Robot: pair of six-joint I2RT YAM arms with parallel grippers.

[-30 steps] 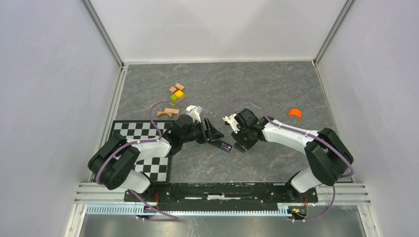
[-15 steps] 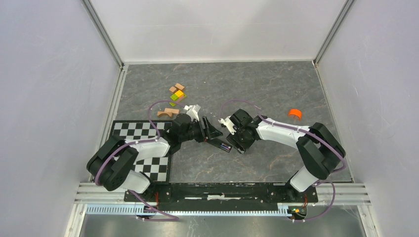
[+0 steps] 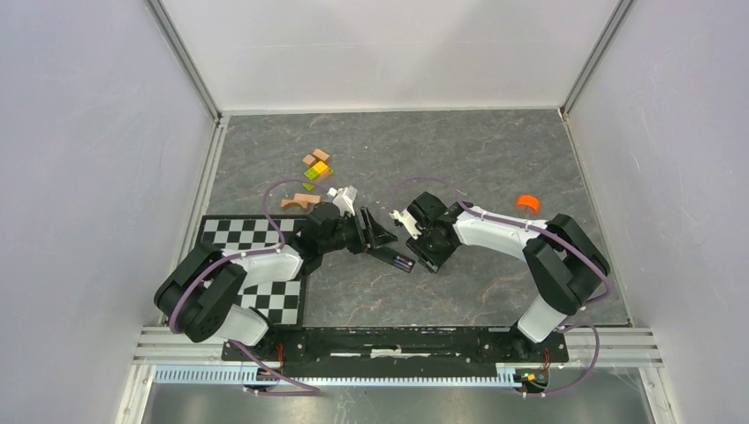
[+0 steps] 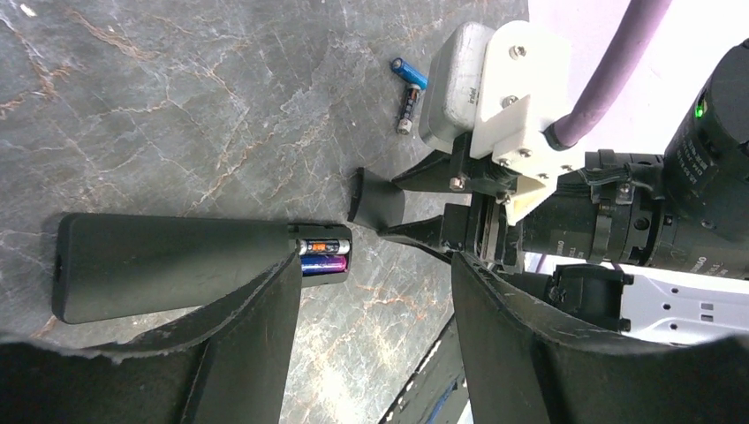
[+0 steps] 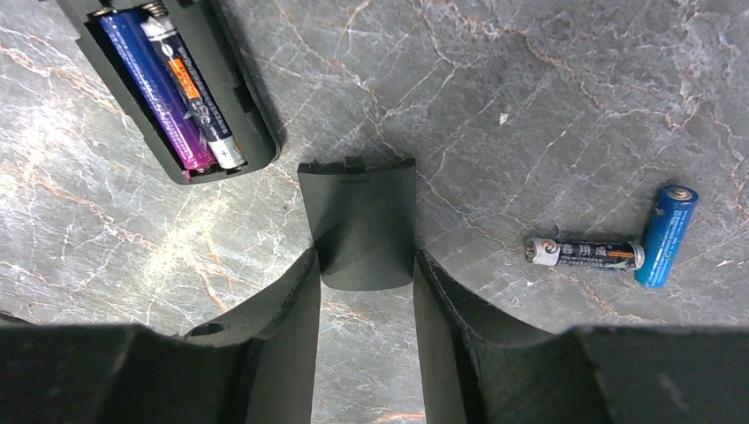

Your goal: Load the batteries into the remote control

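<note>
- A slim black plastic remote control [image 4: 168, 265] lies on the grey marbled surface [image 3: 477, 159] between the two arms, back upward, with its battery bay open at one end.
- Two batteries sit side by side in the bay: a blue-and-purple battery [image 5: 146, 84] and a black battery with an orange band [image 5: 190, 88].
- The left claw [image 4: 375, 265] is open, with its jaws spread wide. The remote lies below it; both fingers are clear of it.
- The right claw [image 5: 364, 256] grips a small black battery cover [image 5: 358, 203] by its sides, just beside the open bay. The cover's notched end points away from the claw.
- Two more batteries lie loose on the surface, touching at one end: a bright blue battery [image 5: 667, 234] and a black battery with printed lettering [image 5: 583, 253].
- Farther back lie a cluster of small wooden and coloured blocks [image 3: 313, 168] and an orange round cap [image 3: 527, 203], well apart from the remote.
- A black-and-white checkerboard mat [image 3: 256, 234] lies under the left arm.
</note>
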